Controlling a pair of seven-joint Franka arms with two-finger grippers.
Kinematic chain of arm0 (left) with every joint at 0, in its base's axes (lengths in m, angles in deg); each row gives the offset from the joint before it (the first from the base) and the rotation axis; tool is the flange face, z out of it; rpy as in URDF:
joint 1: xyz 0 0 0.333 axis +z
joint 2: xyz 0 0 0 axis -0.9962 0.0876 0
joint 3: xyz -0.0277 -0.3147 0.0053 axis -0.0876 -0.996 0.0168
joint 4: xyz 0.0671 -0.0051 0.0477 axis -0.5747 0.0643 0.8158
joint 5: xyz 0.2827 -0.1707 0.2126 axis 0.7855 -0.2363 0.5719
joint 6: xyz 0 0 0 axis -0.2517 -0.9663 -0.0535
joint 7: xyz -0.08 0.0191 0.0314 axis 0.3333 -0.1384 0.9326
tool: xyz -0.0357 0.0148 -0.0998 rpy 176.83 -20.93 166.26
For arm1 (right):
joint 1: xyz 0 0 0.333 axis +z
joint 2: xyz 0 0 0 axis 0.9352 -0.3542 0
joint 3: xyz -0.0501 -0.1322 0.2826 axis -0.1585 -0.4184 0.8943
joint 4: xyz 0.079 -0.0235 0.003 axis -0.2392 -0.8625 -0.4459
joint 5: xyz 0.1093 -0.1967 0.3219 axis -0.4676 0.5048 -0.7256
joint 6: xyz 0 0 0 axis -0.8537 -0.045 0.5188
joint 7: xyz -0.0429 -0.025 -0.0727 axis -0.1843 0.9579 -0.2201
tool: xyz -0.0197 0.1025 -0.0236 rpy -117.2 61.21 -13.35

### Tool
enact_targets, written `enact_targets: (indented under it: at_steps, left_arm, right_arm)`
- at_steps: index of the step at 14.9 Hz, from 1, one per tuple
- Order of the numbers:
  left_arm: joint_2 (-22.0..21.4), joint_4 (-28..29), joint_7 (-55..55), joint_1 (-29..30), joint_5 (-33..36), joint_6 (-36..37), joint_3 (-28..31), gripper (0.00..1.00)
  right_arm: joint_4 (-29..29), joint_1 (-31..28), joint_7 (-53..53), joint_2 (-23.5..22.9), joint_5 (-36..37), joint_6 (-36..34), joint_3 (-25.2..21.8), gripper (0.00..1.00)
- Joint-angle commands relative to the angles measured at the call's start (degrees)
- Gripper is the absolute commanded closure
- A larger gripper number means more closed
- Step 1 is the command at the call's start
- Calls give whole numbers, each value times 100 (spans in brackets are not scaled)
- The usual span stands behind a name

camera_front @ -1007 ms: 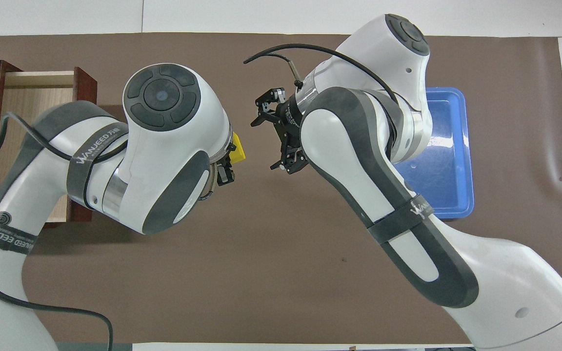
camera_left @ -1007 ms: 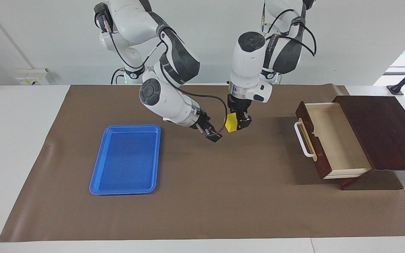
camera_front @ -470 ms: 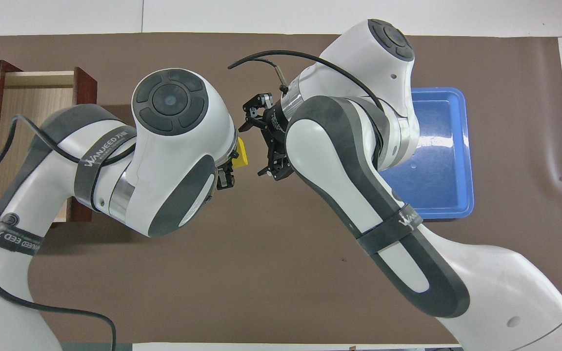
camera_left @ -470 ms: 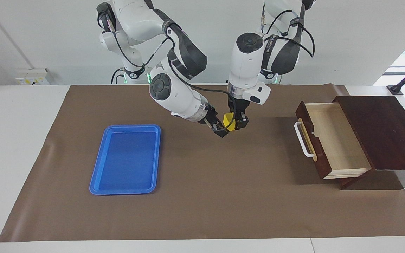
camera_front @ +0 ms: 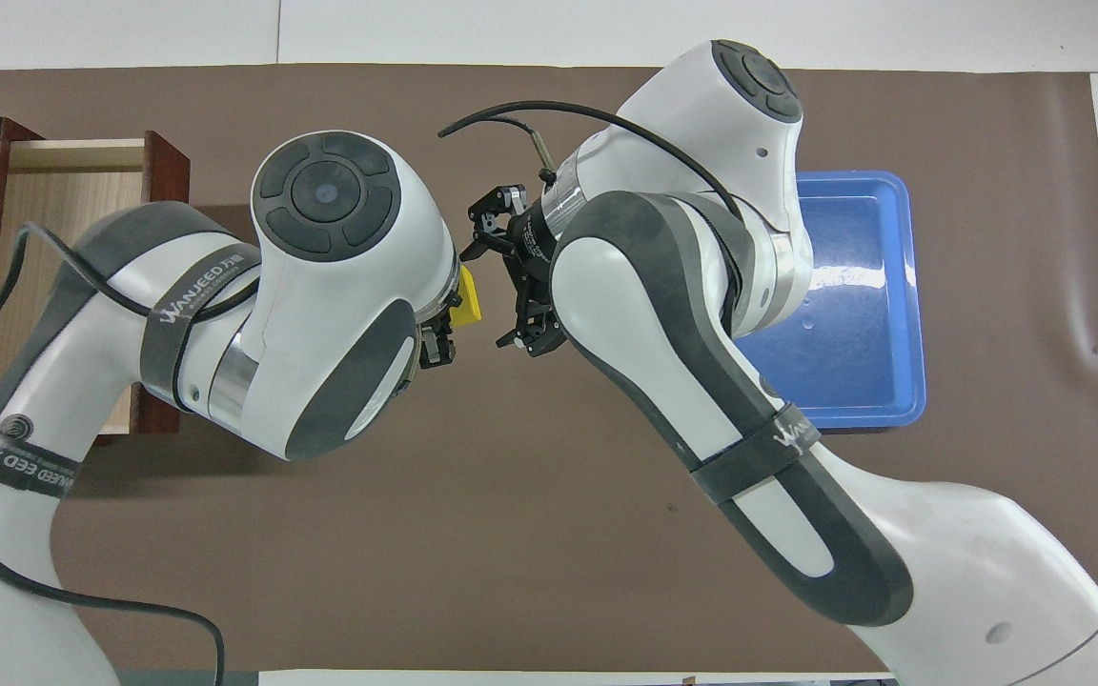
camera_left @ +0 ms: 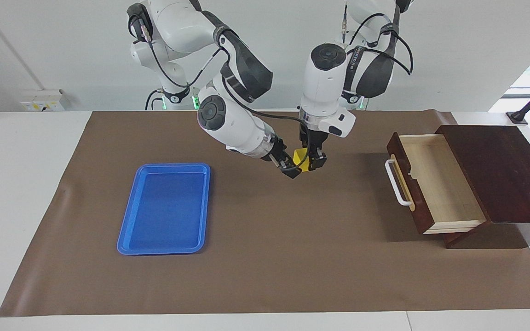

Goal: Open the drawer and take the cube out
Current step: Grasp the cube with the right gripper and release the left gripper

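The yellow cube hangs in the air over the middle of the brown mat, and my left gripper is shut on it from above. My right gripper is open and level with the cube on the tray's side, one fingertip reaching past the cube's edge. Whether it touches the cube I cannot tell. The drawer stands pulled out of its dark wooden box at the left arm's end, its pale inside bare and its white handle toward the mat's middle.
A flat blue tray lies on the mat toward the right arm's end. The dark box top sits at the mat's edge. Both arms crowd the space over the mat's centre.
My right gripper has swung in toward the cube and now stands right beside it, still open. My left gripper has stayed still and kept its hold on the cube.
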Motion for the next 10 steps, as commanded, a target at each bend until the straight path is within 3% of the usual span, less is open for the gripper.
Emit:
enact_targets:
  at_steps: [1,6,7,10]
  left_arm:
    - [-80,110,-32,29,7,-108,1,100]
    - [-80,110,-32,29,7,-108,1,100]
    - [-80,119,-40,29,7,-116,1,100]
    - [-80,110,-40,20,7,-116,1,100]
  right_arm:
    - [38,88,295,10,-77,144,-11,0]
    - [29,123,322,10,-68,189,-20,1]
    - [29,141,322,10,-68,206,-29,4]
    - [-6,150,322,10,-77,294,-29,27]
